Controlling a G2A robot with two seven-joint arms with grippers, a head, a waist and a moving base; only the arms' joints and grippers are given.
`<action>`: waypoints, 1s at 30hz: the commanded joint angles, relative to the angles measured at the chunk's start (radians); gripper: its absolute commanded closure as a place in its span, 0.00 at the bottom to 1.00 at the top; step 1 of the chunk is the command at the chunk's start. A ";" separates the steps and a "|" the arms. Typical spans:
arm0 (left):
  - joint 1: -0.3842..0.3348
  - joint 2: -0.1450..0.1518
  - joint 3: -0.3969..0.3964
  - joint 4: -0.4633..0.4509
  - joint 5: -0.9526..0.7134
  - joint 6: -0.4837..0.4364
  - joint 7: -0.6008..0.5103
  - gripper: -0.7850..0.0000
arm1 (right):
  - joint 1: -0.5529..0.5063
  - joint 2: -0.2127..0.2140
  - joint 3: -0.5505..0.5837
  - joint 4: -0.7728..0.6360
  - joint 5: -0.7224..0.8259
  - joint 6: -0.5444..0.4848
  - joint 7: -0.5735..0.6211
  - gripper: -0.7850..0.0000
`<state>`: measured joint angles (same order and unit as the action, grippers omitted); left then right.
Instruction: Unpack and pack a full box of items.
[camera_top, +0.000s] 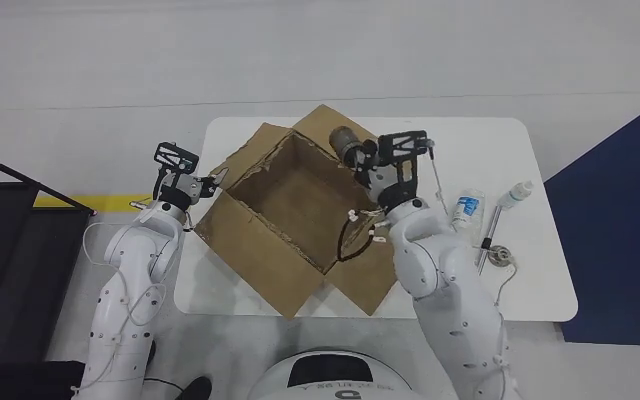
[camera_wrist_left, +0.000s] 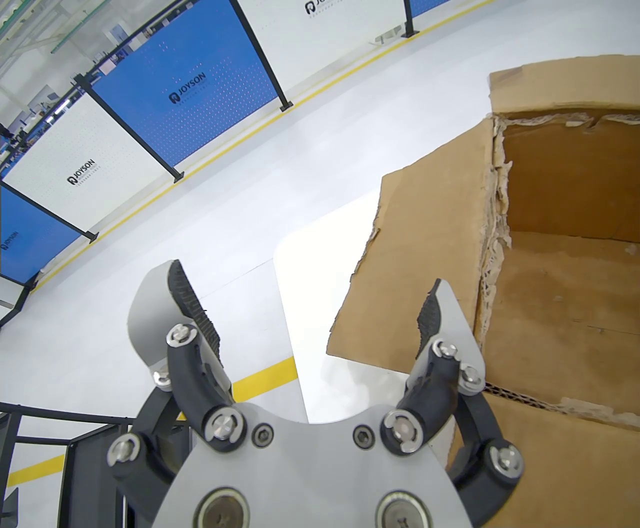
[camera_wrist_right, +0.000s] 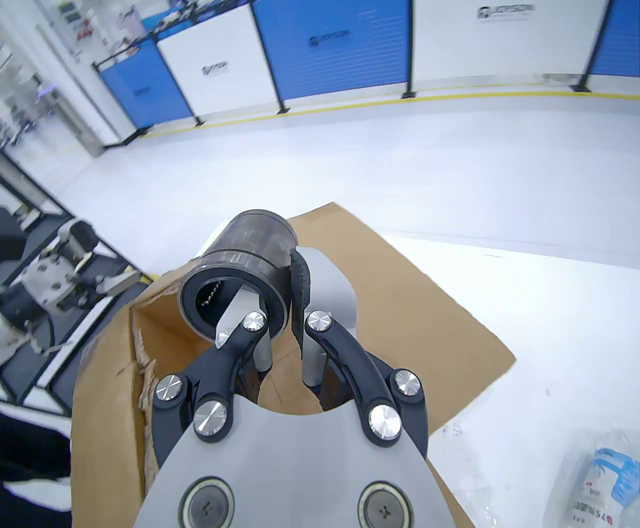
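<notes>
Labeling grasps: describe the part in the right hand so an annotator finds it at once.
Find the open cardboard box on the table; the right hand hangs over its far flap. Clamped in it is a short, dark, hollow metal cylinder. Unlike the white bagged bottles lying nearby, it is held in the air.

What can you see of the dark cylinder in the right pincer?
The dark cylinder is a short, hollow, metal-looking sleeve with a grooved ring near its open end and small balls lining the bore. The right pincer pinches its wall, one finger seemingly inside, holding it tilted above the cardboard box.
</notes>
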<state>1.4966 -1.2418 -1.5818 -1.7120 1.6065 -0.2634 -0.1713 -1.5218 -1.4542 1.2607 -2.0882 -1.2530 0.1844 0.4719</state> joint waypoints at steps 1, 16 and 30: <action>0.000 0.000 0.000 0.000 0.000 0.000 0.000 0.00 | -0.061 0.008 0.096 -0.035 0.059 0.020 -0.011 1.00; 0.000 0.000 0.000 0.000 0.000 0.000 0.000 0.00 | -0.185 0.031 0.319 -0.070 -0.265 0.262 0.429 1.00; 0.000 0.000 0.000 0.000 0.000 0.000 0.000 0.00 | 0.067 0.017 0.149 0.152 -0.531 0.211 0.784 1.00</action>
<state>1.4966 -1.2418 -1.5818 -1.7120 1.6065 -0.2634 -0.1713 -1.4725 -1.4349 1.4164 -1.9519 -1.7946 0.3980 1.2417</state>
